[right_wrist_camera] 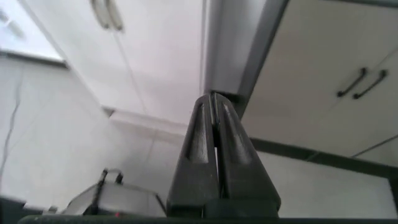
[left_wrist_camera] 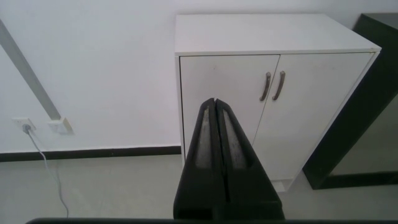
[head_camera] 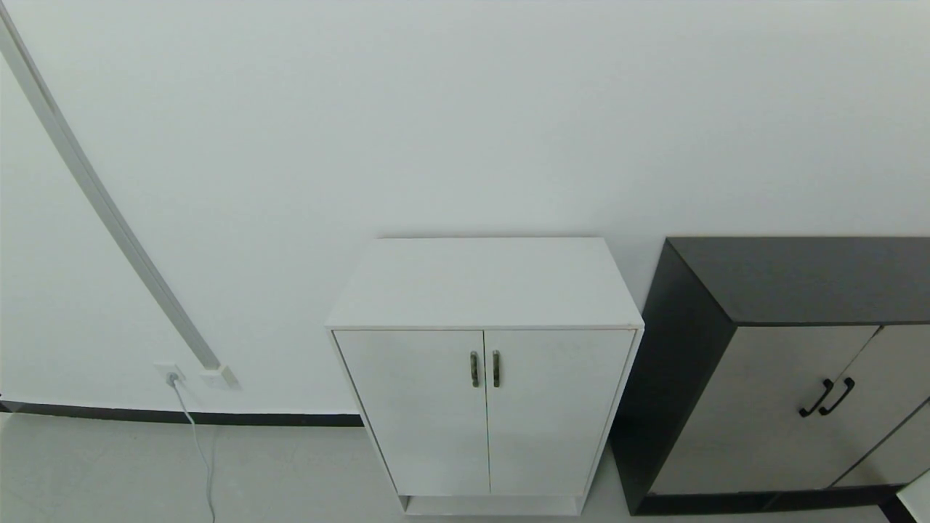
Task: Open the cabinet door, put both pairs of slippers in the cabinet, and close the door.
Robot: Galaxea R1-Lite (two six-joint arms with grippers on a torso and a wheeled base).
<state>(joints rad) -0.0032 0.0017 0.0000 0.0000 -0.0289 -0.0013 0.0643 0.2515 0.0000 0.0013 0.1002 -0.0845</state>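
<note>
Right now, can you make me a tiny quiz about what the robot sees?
1. True or false: the white cabinet has its doors open.
2. What stands beside the white cabinet, on the robot's right? A) black cabinet B) chair C) bin
3. Fill in: the left claw and right claw are both ____.
Key: 1 false, both doors are shut; 2 A; 3 shut.
</note>
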